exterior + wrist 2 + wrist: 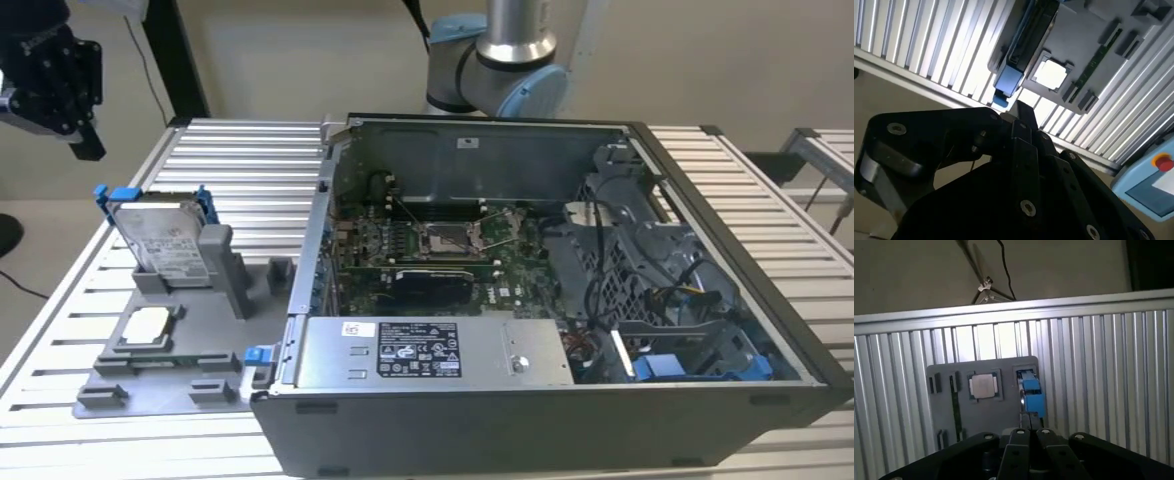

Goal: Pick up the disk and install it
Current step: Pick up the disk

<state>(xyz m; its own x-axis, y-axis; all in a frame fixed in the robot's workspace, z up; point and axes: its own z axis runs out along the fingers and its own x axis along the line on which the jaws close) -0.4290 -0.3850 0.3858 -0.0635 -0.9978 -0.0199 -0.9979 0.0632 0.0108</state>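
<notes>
Blue plastic round silver metal: the disk (167,240) stands on edge in a slot of the grey fixture (174,378).

Exterior view.
- The gripper (88,148) hangs high, empty, well apart from everything.
- The disk sits below the fingertips, off toward the open computer case (534,425).
- A small square chip (147,325) lies flat on the same fixture, near the disk's foot.
- All of it rests on a slatted aluminium table (254,165).

Second wrist view.
- The gripper (1021,107) has its fingers pressed together with nothing between them.
- The disk (1010,80) is seen edge-on, out beyond the tips with clear air between.
- The chip (1050,74) is just beside the disk on the fixture (1089,30).
- Table slats (929,45) run under both.

First wrist view.
- The gripper (1030,419) again shows its fingers together.
- The tips point nearly straight at the blue end of the disk (1031,390), which lies ahead of them, not touching.
- The chip (983,386) is to one side of the disk on the fixture (989,415), with table (1094,380) all round.

Handling, as judged.
- A rigid metal body, likely with some heft for its size.
- The faces are smooth and could slip under a light pinch.
- Probably shock-sensitive, so no knocks against the slot or the case.
- The blue bracket looks like thin plastic that may flex, so it makes a poor sole hold.
- The best purchase seems to be across the two flat faces, on the upper part standing proud of the slot, centred so it won't swing.
</notes>
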